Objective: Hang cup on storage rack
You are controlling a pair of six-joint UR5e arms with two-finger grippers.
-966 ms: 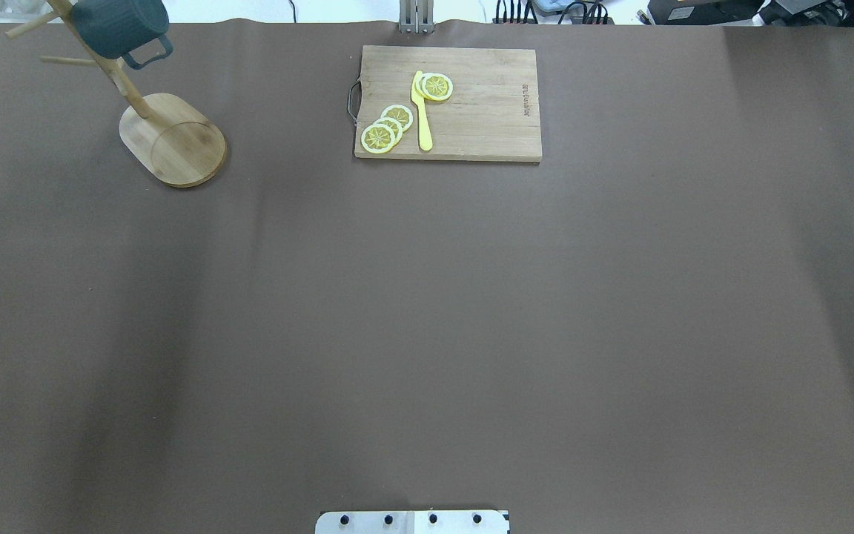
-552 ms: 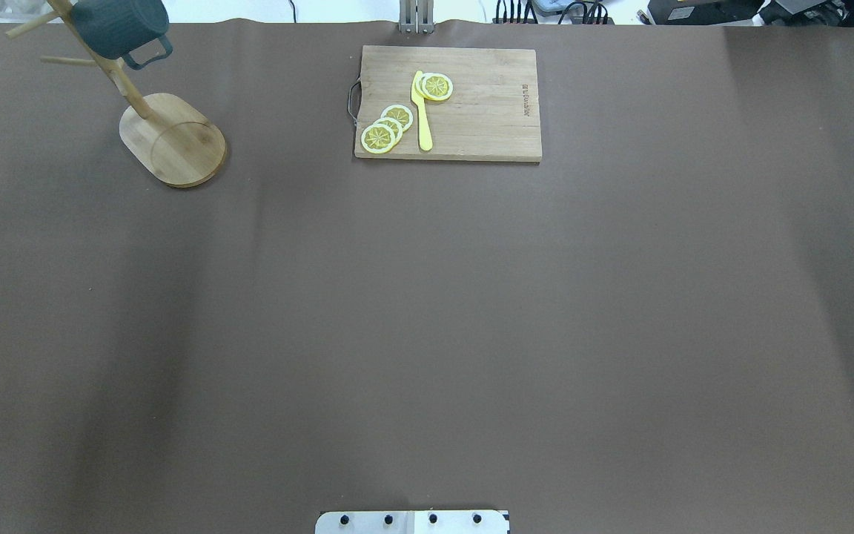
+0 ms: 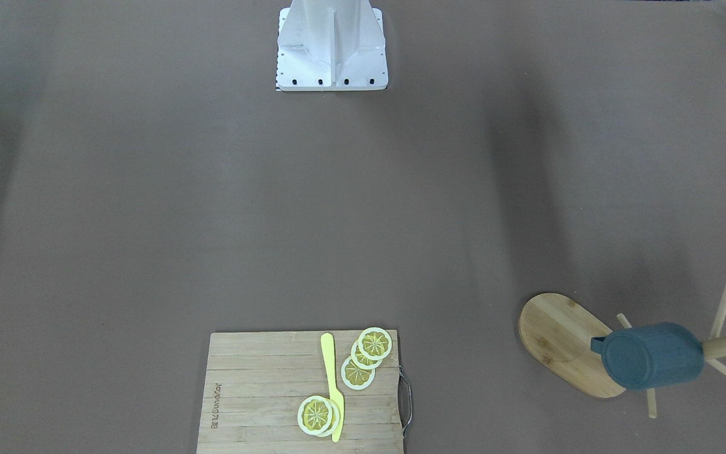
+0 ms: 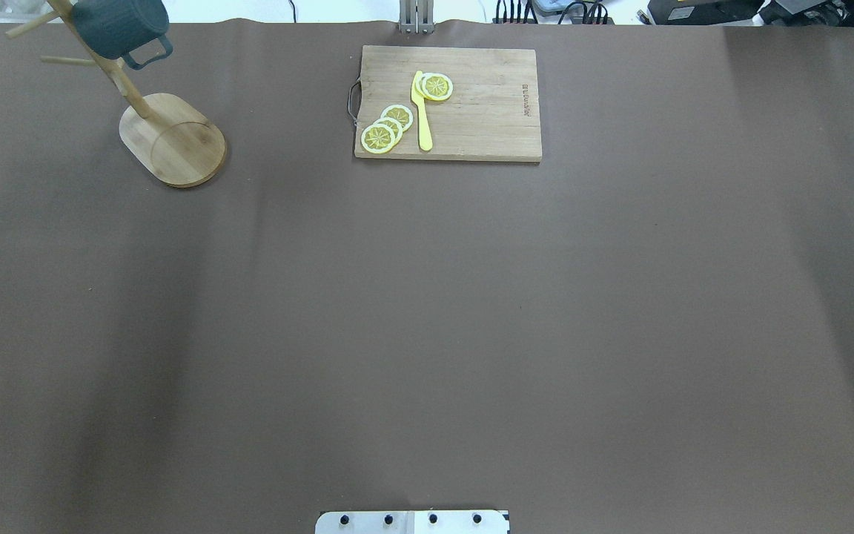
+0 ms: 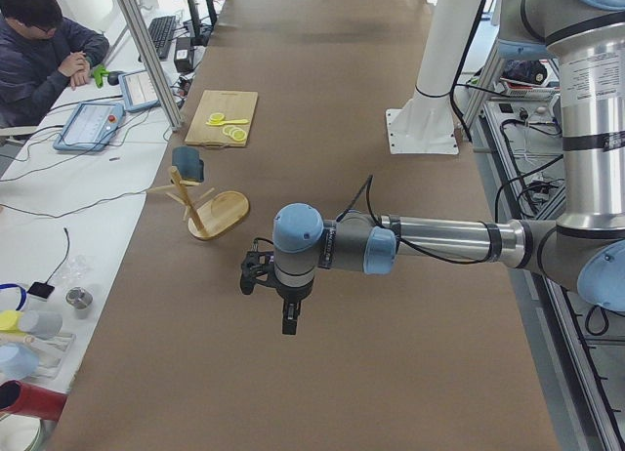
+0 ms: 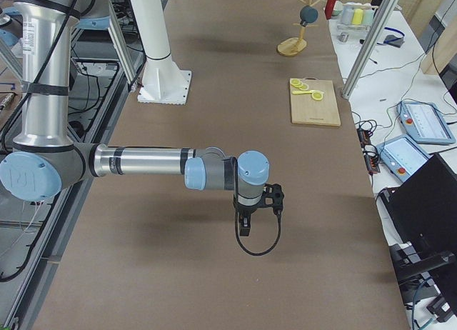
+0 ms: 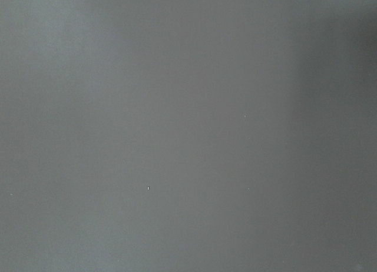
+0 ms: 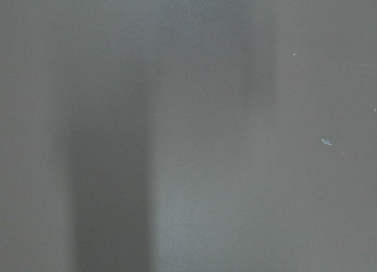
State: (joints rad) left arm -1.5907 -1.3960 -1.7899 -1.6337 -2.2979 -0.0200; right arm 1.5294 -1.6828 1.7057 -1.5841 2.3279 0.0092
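The blue-grey cup [image 4: 119, 26] hangs on a peg of the bamboo storage rack [image 4: 173, 139] at the table's far left corner, handle away from the post. It also shows in the front-facing view [image 3: 650, 356] on the rack [image 3: 558, 334], and in the left view [image 5: 187, 163]. My left gripper [image 5: 288, 319] shows only in the left view, well away from the rack and above bare table. My right gripper [image 6: 244, 226] shows only in the right view, far from the rack [image 6: 290, 47]. I cannot tell whether either is open or shut. Both wrist views show only table surface.
A rectangular bamboo cutting board [image 4: 486, 104] with lemon slices [image 4: 386, 127] and a yellow knife [image 4: 422, 111] lies at the far middle. The robot's white base [image 3: 331, 44] stands at the near edge. A person [image 5: 39, 51] sits beyond the far edge.
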